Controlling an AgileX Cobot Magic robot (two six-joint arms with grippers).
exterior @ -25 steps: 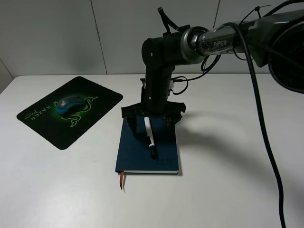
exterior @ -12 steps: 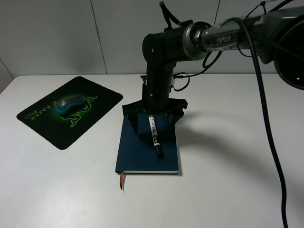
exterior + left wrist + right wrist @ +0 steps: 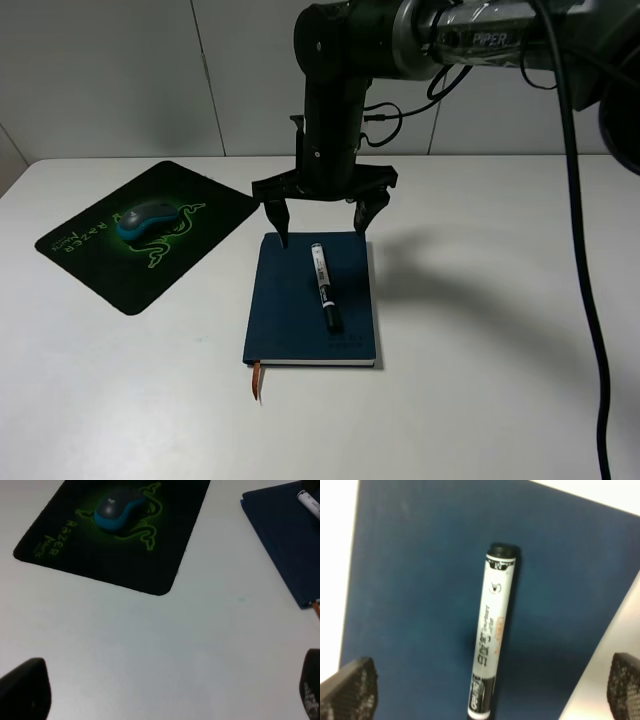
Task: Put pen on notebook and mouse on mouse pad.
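Lifted clear since a second ago, the right hand (image 3: 323, 217) now hangs above the far edge of the notebook (image 3: 290, 300) with its fingers spread wide and nothing between them; back then it sat low on the cover around the pen (image 3: 322, 286). Left behind, the pen lies flat on the navy cover, black cap toward the near edge, apart from both fingertips. Its white barrel carries an "M" near one end and small dark print too fine to read in the right wrist view. "PIPER" shows on the arm above. An orange-brown ribbon pokes out past the notebook's near edge. Bare white surface (image 3: 480, 350) runs wide to the right of the notebook and in front of it. Further left, the mouse (image 3: 146, 218) sits on the mouse pad (image 3: 200, 235), over its green snake logo, beside green "RAZER" lettering. In the left wrist view the left hand (image 3: 165, 692) is spread apart, empty, over bare surface near the pad's corner
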